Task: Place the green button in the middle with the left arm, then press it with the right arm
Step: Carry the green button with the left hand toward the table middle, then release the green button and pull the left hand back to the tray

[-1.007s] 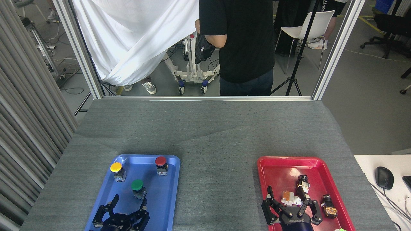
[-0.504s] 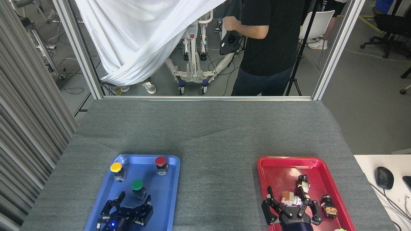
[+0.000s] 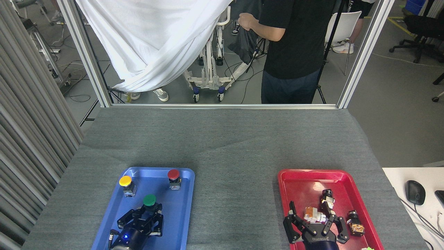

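The green button [image 3: 149,200] stands in the blue tray [image 3: 180,215], near its middle, with its dark-green cap showing. My left gripper [image 3: 150,208] comes up from the bottom edge, and its black fingers [image 3: 137,213] sit closed against both sides of the button's base, which they hide. The middle [image 3: 236,205], bare grey cloth between the two trays, holds nothing. My right gripper [image 3: 314,215] hovers open over the red tray [image 3: 301,180], fingers spread around small parts there.
A yellow button [image 3: 125,181] and a red button [image 3: 173,174] stand at the blue tray's far end. Small orange, white and black parts [image 3: 314,214] lie in the red tray. A person in black [image 3: 295,41] stands beyond the table's far edge. A white desk with a mouse [image 3: 415,192] sits at the right.
My left gripper advanced toward the green button and its fingers closed in around the base. The right gripper stayed still. The person behind the table stepped right.
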